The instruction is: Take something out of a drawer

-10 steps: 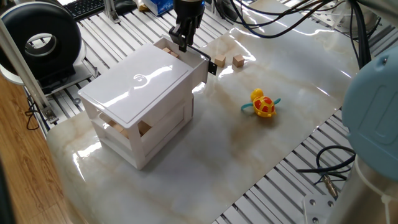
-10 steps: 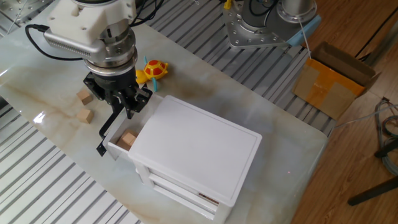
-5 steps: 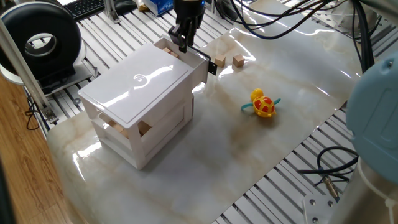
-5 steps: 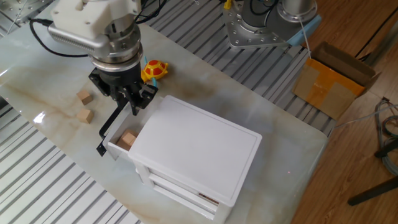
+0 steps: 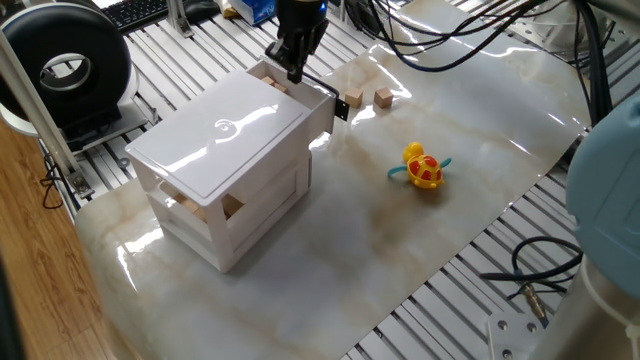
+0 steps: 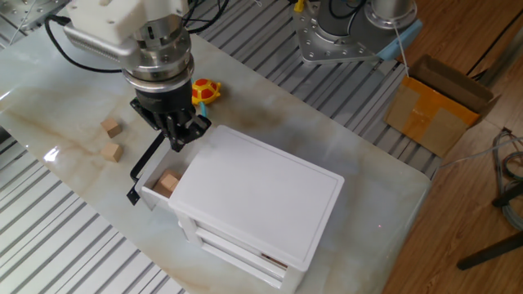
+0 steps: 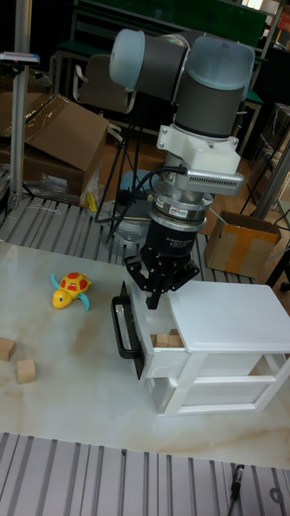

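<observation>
Atop the white two-tier box [image 6: 261,204], top drawer [image 6: 159,189] pulled partway out toward its handle side, exposing only a narrow strip of interior. Wooden block [image 6: 169,183] visible in that exposed strip, lying near the front panel; likely the item to take out. Black handle [image 7: 122,327] on the drawer front, clear of the fingers. Opening kept just wide enough for a vertical reach, judging by the gap between lid edge and front panel.

Gripper [image 6: 175,139] pointed straight down, poised over the open strip close to the box's top edge. Fingers [image 7: 153,300] close together, nothing seen between them; looks closed and empty, though the fingertip gap is too small to confirm from any view. In the tall fixed view, tips just above the drawer rim, not yet down among the contents.

Block relative to gripper: below and offset along the strip, toward the near end in the other fixed view; not directly under the tips. Judgement: sideways shift plus jaw opening needed before descent. Risk: fingers clipping the box lid or the drawer wall, given the tight slot.

Elsewhere on the marble table [image 5: 420,250]: two loose wooden cubes [image 6: 111,139] and a yellow toy turtle [image 5: 423,167], well apart from the drawer. More wooden blocks visible in the lower tier [image 5: 215,208], not relevant to the step.
</observation>
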You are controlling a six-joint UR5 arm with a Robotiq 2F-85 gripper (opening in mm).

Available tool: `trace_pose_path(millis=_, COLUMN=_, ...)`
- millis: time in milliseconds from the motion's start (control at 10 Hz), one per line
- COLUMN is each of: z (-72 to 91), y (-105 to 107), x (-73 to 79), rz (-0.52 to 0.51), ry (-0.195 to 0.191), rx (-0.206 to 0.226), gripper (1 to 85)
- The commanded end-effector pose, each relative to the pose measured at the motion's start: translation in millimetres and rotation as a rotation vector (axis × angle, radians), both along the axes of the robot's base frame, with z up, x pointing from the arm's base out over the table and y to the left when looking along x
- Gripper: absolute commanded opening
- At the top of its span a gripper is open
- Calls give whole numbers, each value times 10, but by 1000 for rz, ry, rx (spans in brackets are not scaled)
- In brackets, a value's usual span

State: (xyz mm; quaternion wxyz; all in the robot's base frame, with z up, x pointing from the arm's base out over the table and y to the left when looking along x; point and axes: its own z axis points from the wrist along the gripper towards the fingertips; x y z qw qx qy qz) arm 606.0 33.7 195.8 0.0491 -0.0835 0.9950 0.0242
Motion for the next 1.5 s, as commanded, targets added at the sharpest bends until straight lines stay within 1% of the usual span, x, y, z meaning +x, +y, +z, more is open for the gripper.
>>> trace_pose_path(millis=0, z=28, y=68, x=58, rz=-58, ry=-21, rx=33, gripper=13)
trace_pose_path(millis=200, z=28, y=127, x=91, rz=-42, ry=-32, rx=55, gripper=13)
trace_pose_path(millis=400, z=-109, y=153, x=179, rz=-41, ry=-35, rx=58, gripper=13)
trace_pose_path(millis=500, z=-149, y=128, x=201, rz=-33, ry=-36, rx=49, gripper=13)
trace_pose_path(millis=700, z=-142, y=46, x=191, rz=-14, ry=-29, rx=27, gripper=13)
trace_pose_path(millis=1100, z=-143, y=-115, x=222, rz=31, ry=-23, rx=14, gripper=13)
trace_pose_path(millis=1300, z=-116, y=-289, x=226, rz=70, ry=-19, rx=-17, gripper=13)
trace_pose_path(millis=1400, z=-105, y=-398, x=227, rz=90, ry=-19, rx=-51, gripper=13)
